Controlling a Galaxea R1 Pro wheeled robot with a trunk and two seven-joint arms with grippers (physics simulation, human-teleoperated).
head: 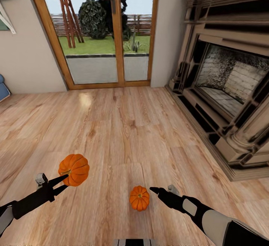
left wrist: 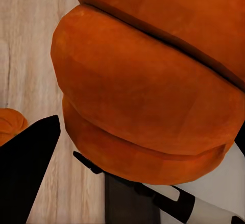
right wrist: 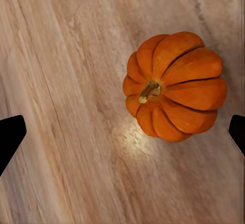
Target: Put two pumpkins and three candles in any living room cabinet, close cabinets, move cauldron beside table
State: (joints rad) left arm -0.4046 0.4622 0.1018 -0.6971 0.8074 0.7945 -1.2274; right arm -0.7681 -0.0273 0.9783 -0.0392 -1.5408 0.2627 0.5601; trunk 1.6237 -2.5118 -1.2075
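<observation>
Head view, my left gripper point(head: 64, 180) clamping a ribbed pumpkin point(head: 74, 169), right gripper point(head: 158, 191) spread beside second pumpkin point(head: 139, 198), woodgrain floor point(head: 123, 134).

The held pumpkin point(left wrist: 153, 81) overflows the left wrist picture, its stem and top cut off. Behind it, the pumpkin on the floor point(left wrist: 9, 124) shows only as a sliver at the edge. The fireplace point(head: 228, 85) is cropped beside the glass door point(head: 108, 33).

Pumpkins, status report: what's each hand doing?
Left hand shut on one pumpkin, lifted. Right hand open beside second pumpkin, which sits on the wood floor. Nothing between them.
</observation>
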